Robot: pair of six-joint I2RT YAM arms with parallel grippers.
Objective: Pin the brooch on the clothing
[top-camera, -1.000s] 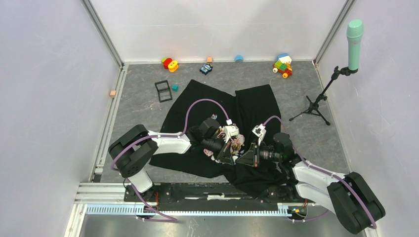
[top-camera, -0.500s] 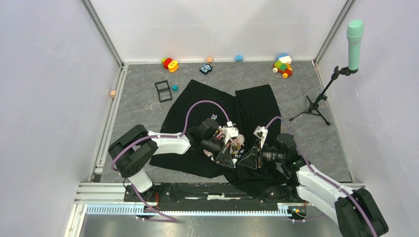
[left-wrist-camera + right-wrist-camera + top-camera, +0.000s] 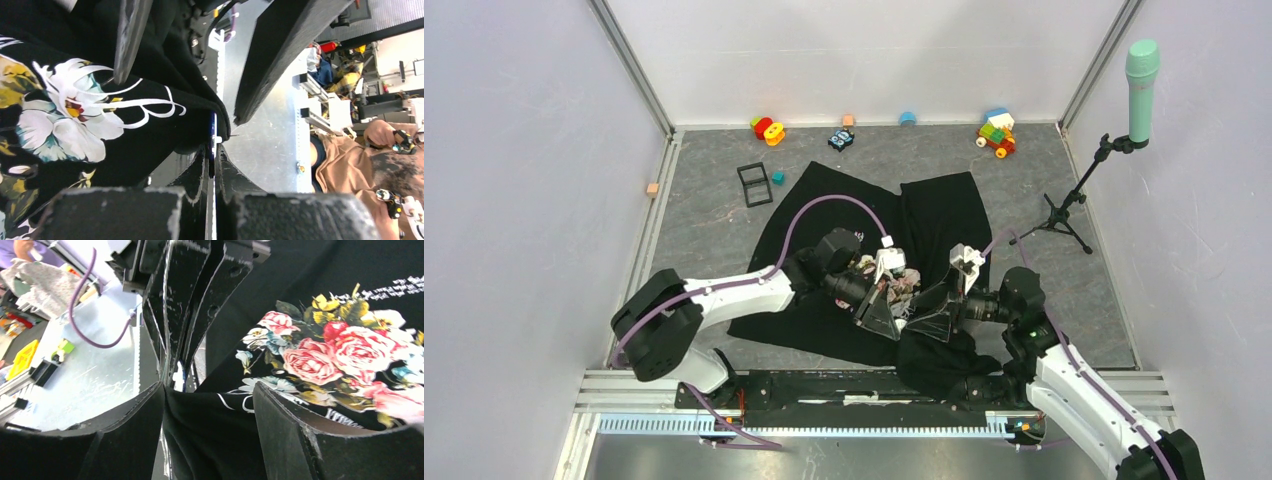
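One thin blue edge is all that shows of the brooch [image 3: 213, 127] — it sits edge-on, clenched tight between the left jaws. What looks like its pin tip pokes out beside a raised fold of the black T-shirt [image 3: 300, 275]. That fold lies right against the brooch, close to the white cursive lettering [image 3: 150, 107] under the rose print [image 3: 345, 355]. The right jaws stand spread, with the fold loose between them rather than pinched.

I judge the step in hand to be the piercing itself: the cloth is bunched up and the pin presented, but no pin shows through the fabric yet. The next move calls for a taut fold and a short, straight push — slack cloth would likely just give way.

The rest of the shirt lies rumpled on the grey tabletop [image 3: 714, 215]. Well apart, toward the far white wall, are a black square frame [image 3: 754, 183], a teal cube [image 3: 778, 177] and toy blocks [image 3: 996, 132]. A microphone [image 3: 1141, 75] on its stand is at the right.
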